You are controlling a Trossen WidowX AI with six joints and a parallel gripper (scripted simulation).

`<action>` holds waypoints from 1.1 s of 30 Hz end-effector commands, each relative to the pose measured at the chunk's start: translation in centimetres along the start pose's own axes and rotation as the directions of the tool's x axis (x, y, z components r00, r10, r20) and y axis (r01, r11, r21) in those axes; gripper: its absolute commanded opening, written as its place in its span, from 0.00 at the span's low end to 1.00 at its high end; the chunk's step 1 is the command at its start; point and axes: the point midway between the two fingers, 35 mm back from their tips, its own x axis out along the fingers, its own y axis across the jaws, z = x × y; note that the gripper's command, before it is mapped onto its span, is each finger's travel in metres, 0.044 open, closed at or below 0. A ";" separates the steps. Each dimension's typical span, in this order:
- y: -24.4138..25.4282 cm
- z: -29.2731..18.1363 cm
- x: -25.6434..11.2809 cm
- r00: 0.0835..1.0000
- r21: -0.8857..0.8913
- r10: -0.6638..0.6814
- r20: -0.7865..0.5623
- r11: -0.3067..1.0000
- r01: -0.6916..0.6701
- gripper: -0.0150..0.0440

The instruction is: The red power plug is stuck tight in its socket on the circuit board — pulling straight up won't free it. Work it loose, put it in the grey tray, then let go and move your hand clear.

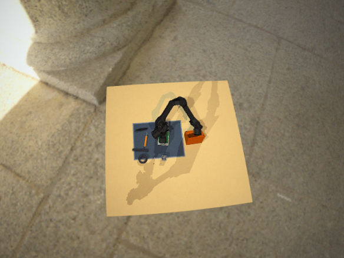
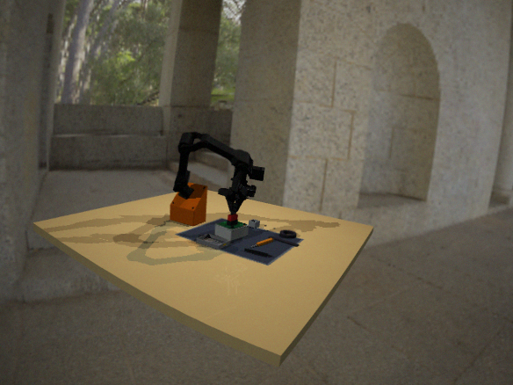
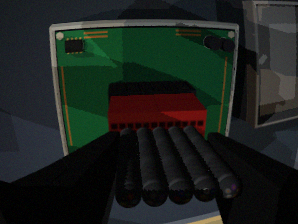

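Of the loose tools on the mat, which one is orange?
The knife-like tool, between two dark ones; both its neighbours are black or dark.

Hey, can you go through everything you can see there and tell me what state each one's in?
Tool: shut on the red power plug.
Red power plug: gripped, at its socket; seating depth unclear.
Circuit board: face up.
Grey tray: open-topped, plug not inside.
Orange-handled implement: lying down.
Black ring: lying flat.
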 end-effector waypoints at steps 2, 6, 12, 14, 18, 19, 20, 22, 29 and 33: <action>-0.4 0.0 -1.0 0.994 -0.023 0.106 0.014 0.994 -0.105 0.25; -1.4 0.0 -1.1 0.976 -0.024 0.217 0.012 0.976 -0.216 0.25; -1.6 0.0 -1.1 0.971 -0.025 0.239 0.011 0.971 -0.239 0.25; -1.3 0.0 -1.2 0.980 -0.024 0.199 0.012 0.980 -0.199 0.25; -0.3 0.0 -1.4 0.996 -0.022 0.083 0.015 0.996 -0.082 0.25; -0.1 0.0 -1.5 0.998 -0.022 0.055 0.016 0.998 -0.054 0.25; 0.2 0.0 -1.5 0.999 -0.021 0.030 0.016 0.999 -0.029 0.25; 0.5 -0.1 -1.6 1.000 -0.021 -0.005 0.016 1.000 0.005 0.25; -0.2 0.0 -1.6 0.998 -0.022 0.066 0.015 0.998 -0.066 0.25; -1.2 0.0 -1.6 0.983 -0.024 0.184 0.012 0.983 -0.184 0.25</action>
